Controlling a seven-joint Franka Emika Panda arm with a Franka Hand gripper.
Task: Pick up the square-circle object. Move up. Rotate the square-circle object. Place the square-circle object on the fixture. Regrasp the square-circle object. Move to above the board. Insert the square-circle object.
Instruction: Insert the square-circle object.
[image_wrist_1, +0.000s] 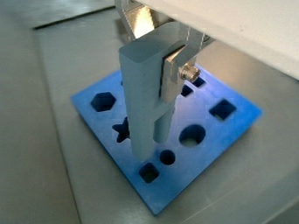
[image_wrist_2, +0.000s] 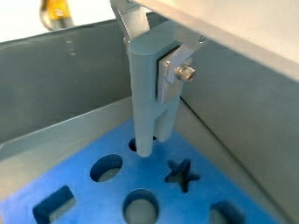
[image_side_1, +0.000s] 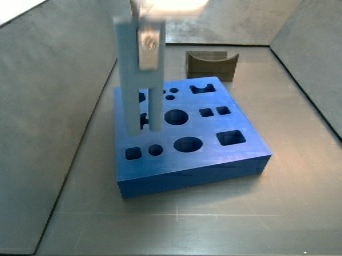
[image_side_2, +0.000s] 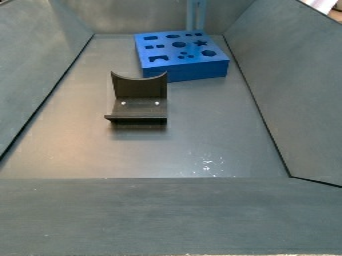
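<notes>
My gripper (image_wrist_1: 160, 72) is shut on the square-circle object (image_wrist_1: 145, 96), a long grey-blue peg that hangs upright between the fingers (image_wrist_1: 177, 75). The peg shows in both wrist views, and its top is clamped by a silver plate (image_wrist_2: 174, 73). It stands over the blue board (image_wrist_1: 222, 131), and its lower end (image_wrist_2: 145, 147) is not yet in a cutout. In a side view the gripper (image_side_1: 144, 42) holds the peg (image_side_1: 139, 75) over the board's (image_side_1: 201, 165) left part. The fixture (image_side_1: 211, 63) stands behind it, empty.
Grey metal walls (image_side_1: 54, 110) enclose the floor. The board (image_side_2: 182, 56) lies at the far end, near a wall. The dark fixture (image_side_2: 136, 101) stands on the grey floor (image_side_2: 174, 150), apart from the board. A thin upright streak of the peg (image_side_2: 195, 18) shows above the board.
</notes>
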